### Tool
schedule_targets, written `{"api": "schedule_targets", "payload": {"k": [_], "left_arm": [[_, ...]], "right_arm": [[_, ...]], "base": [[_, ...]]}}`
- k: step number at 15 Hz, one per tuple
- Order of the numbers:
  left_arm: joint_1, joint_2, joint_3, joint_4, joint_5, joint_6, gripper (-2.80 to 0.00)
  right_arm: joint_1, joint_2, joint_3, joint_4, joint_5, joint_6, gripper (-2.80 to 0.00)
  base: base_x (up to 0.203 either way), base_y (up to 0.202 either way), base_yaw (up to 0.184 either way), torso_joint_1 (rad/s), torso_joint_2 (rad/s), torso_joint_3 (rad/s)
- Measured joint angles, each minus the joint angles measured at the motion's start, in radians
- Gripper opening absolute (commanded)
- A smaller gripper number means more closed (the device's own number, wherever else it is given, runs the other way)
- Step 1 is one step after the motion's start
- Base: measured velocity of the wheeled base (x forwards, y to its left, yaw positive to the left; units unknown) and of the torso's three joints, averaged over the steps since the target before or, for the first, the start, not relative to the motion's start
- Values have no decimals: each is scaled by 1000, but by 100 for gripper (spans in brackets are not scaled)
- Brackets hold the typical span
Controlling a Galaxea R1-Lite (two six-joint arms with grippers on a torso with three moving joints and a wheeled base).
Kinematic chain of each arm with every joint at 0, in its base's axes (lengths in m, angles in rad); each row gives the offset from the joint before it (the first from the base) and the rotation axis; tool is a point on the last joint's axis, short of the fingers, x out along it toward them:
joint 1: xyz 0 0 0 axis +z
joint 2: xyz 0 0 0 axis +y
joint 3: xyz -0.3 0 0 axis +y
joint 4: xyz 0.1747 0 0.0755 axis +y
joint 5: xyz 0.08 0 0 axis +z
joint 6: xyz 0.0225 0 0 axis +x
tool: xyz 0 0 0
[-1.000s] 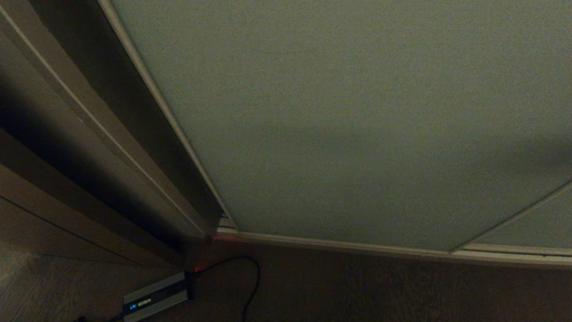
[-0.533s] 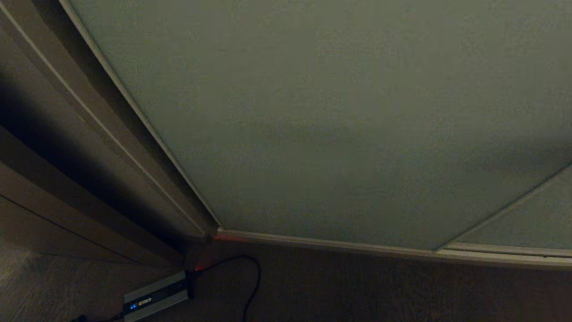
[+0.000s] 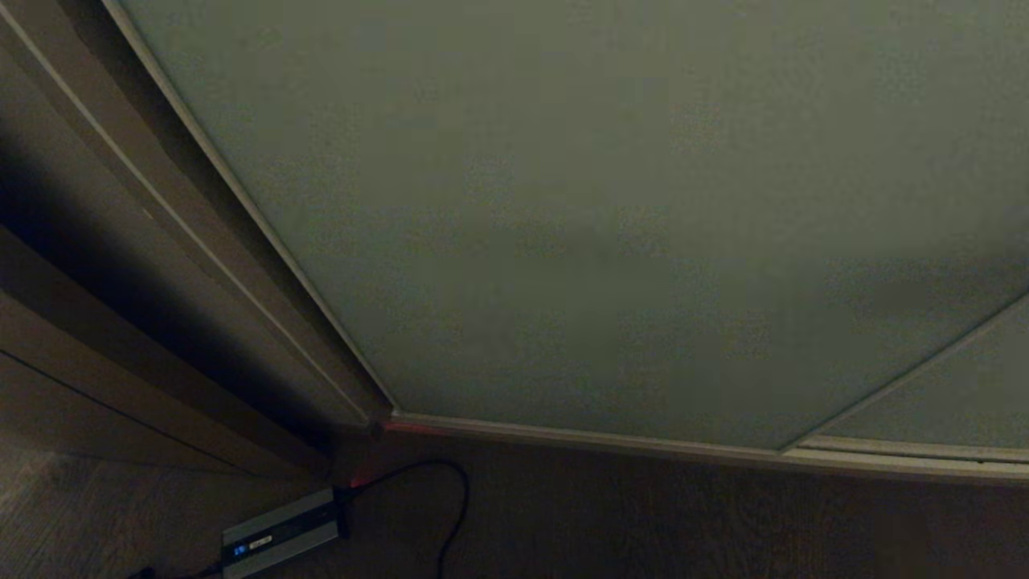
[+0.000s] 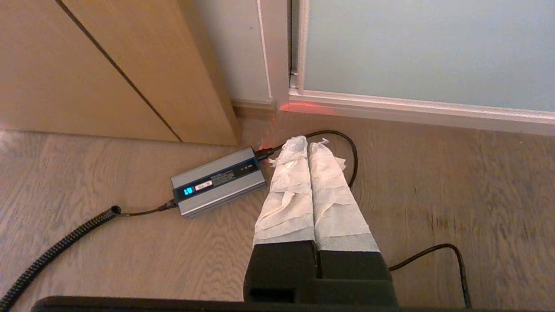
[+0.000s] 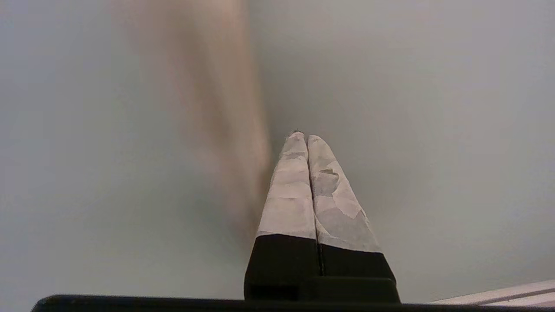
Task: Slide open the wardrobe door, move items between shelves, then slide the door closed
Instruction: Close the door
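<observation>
The sliding wardrobe door [image 3: 603, 201] is a pale grey-green panel that fills most of the head view. Its cream-edged left side meets the frame at the bottom corner [image 3: 392, 416]. The items and the shelves are hidden behind it. My right gripper [image 5: 302, 138] is shut with nothing in it, its taped fingertips close up to the door [image 5: 433, 108]; whether they touch it I cannot tell. My left gripper [image 4: 308, 143] hangs parked and shut above the wooden floor, near the door [image 4: 425, 47] and its bottom rail. Neither arm shows in the head view.
A grey power adapter [image 4: 219, 181] with a blue display lies on the floor [image 4: 455, 195] with a black cable looping past it; it also shows as the adapter [image 3: 280, 535] in the head view. A brown wooden panel [image 4: 86, 65] stands left of the wardrobe. A second door panel [image 3: 957, 394] overlaps at right.
The door's left edge has slid left against the frame, closing the small gap at the bottom corner. The adapter and floor have stayed in place.
</observation>
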Motion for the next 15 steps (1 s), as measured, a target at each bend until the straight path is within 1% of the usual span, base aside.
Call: {"api": "schedule_targets", "payload": {"k": [9,12,15], "left_arm": [[0,0,0,0,0,0,-280],[0,0,0,0,0,0,-280],[1,0,0,0,0,0,-280]], "right_arm": [[11,-23,11,0,7,-2,-280],[45,-33,13,9,3,4,-280],[55,-42,13,9,1,6,-280]], "base": [[0,0,0,0,0,0],[0,0,0,0,0,0],[0,0,0,0,0,0]]}}
